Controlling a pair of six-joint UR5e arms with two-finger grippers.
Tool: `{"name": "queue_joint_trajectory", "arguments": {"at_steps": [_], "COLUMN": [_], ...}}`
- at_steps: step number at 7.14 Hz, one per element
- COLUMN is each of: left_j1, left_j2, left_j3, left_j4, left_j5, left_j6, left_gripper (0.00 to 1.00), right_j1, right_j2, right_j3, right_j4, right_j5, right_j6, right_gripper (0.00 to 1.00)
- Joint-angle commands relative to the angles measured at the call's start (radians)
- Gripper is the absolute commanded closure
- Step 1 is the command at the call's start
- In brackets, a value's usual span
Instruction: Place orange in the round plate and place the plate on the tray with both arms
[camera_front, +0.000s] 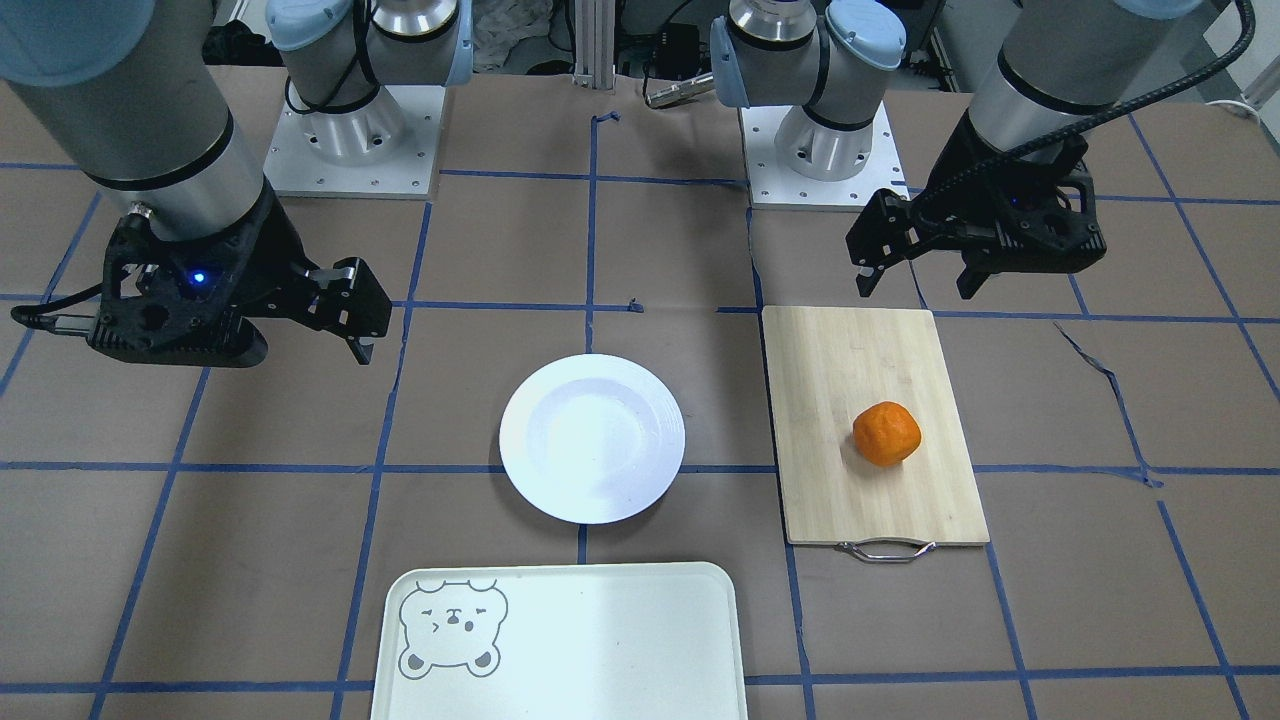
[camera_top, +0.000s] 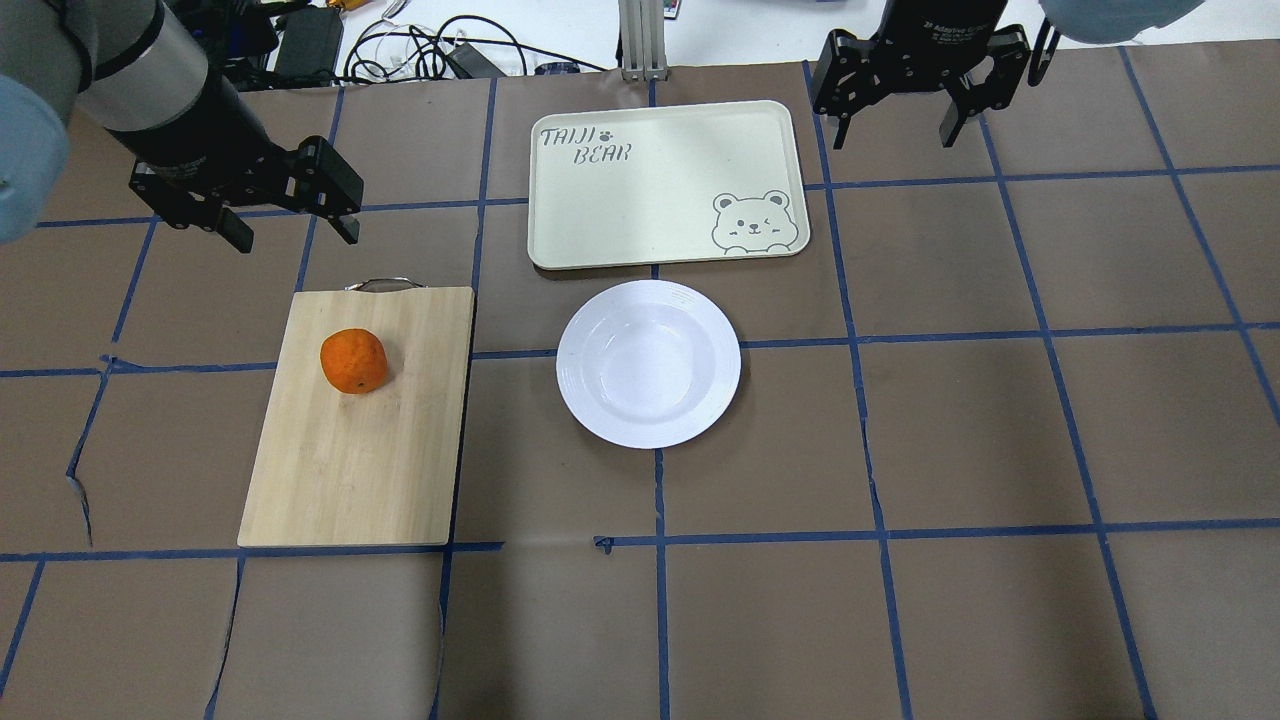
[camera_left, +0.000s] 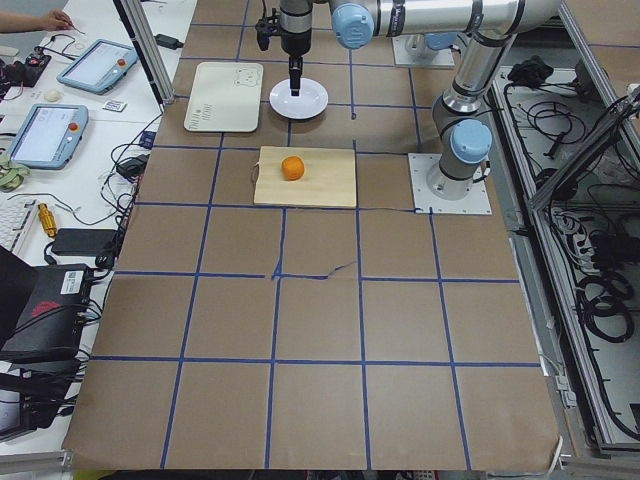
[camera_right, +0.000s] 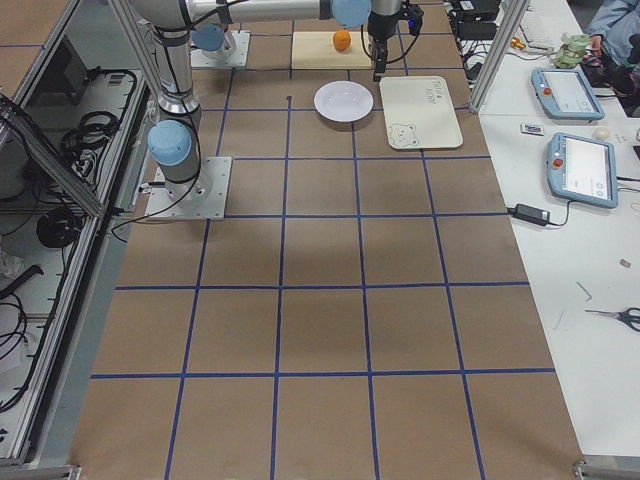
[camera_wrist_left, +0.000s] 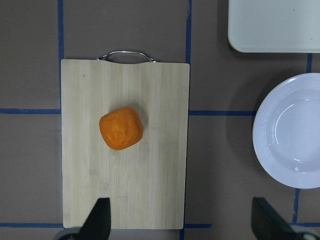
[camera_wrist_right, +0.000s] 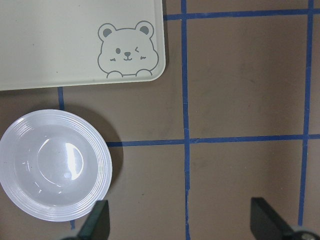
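Observation:
The orange (camera_top: 353, 361) lies on a bamboo cutting board (camera_top: 350, 460) at the left of the overhead view. The round plate (camera_top: 648, 363) is empty and sits mid-table, just in front of the mint-white tray (camera_top: 640, 170) with its bear drawing. My left gripper (camera_top: 292, 232) hovers open over the board, above the table. My right gripper (camera_top: 893, 138) hangs open to the right of the tray. In the left wrist view the orange (camera_wrist_left: 121, 128) is ahead of the open fingers (camera_wrist_left: 97, 222). The right wrist view shows the plate (camera_wrist_right: 54, 171) and the tray (camera_wrist_right: 60, 45).
Brown paper with blue tape lines covers the table (camera_top: 900, 450). The board's metal handle (camera_top: 385, 284) points toward the far edge. Cables and a metal post (camera_top: 640, 35) lie past that edge. Side benches hold tablets (camera_right: 575, 165) and tools.

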Motion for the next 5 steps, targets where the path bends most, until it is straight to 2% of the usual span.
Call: {"name": "queue_joint_trajectory", "arguments": {"at_steps": [1,5], "left_j1": [0.000,0.001], "left_j2": [0.001,0.002], "left_j3": [0.000,0.004], "left_j4": [-0.001,0.003], "left_j5": [0.002,0.001], "left_j6": [0.000,0.000], "left_gripper": [0.00,0.00], "right_j1": [-0.001,-0.001], "right_j2": [-0.012,-0.018], "right_j3": [0.019,0.024], "right_j4": [0.004,-0.015], "right_j5": [-0.001,-0.001], "right_j6": [-0.002,-0.002], "right_gripper": [0.00,0.00]}}
